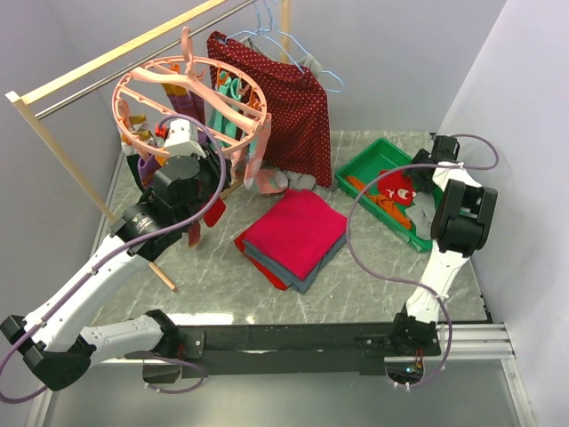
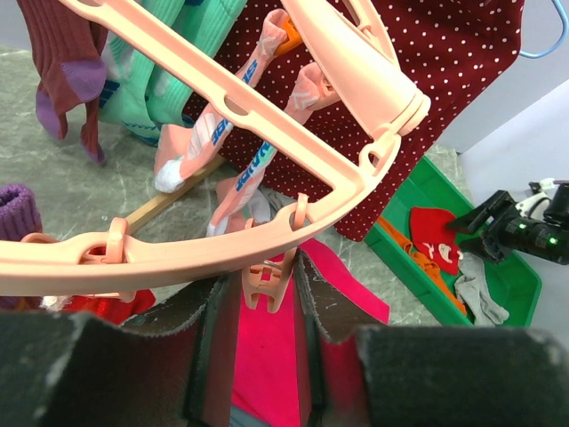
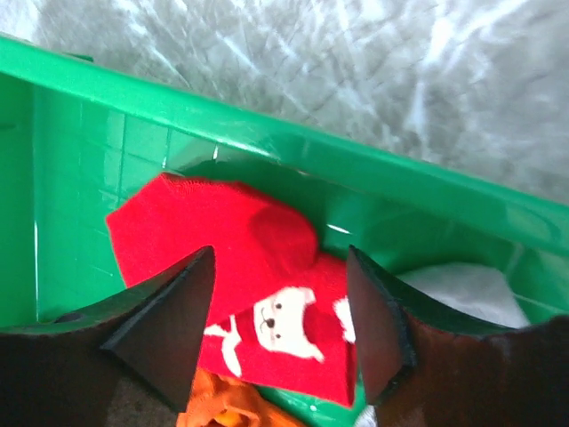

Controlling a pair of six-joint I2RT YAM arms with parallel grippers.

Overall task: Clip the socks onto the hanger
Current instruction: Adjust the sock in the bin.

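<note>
Top view, hanger: the hanger is hung by its hook from the rail at the far left, ring roughly level, clips dangling.
Top view, left end effector: the left end effector is raised under the ring's near rim.
Top view, right end effector: the right end effector is lowered over the green tray on the counter, well apart from the hanger.
Left wrist view, grip: one empty clip is bracketed by narrowly parted jaws; whether it is pressed cannot be told.
Left wrist view, hung socks: teal, maroon and pink hung socks are seen hanging at differing slants.
Right wrist view, grip: jaws are spread wide above a red sock in the tray; nothing is grasped.
Right wrist view, sock axis: the sock lies flat, long axis from upper left to lower right.
Step judged: a sock is being picked while a clip is readied.
Next move judged: the sock must be pinched near one end, carried across and fed into the clip.
</note>
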